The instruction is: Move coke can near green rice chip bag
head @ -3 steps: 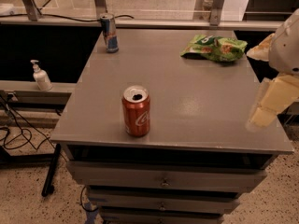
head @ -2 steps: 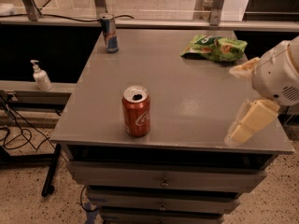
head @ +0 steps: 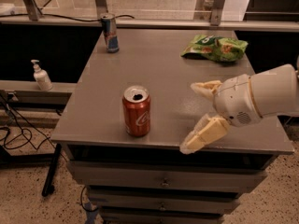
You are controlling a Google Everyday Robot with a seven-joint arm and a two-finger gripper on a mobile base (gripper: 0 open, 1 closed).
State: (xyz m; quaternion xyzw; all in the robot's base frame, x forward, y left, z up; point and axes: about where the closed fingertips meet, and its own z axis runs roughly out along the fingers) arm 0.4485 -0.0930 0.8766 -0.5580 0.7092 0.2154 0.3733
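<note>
Red coke can [head: 136, 111] stands upright near the bench's [head: 163, 69] front edge, centre-left of frame, with the green rice chip bag [head: 215, 48] well apart at upper right. The gripper [head: 200, 112], lower right, has its fingers [head: 204, 135] spread wide and empty. I'd centre them around the can's middle before closing.

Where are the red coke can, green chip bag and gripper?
Short red coke can [head: 136, 113]: camera view, red side.
Glossy green chip bag [head: 215, 48]: camera view, middle.
Gripper [head: 188, 116]: camera view, between open fingers, right of can.
</note>
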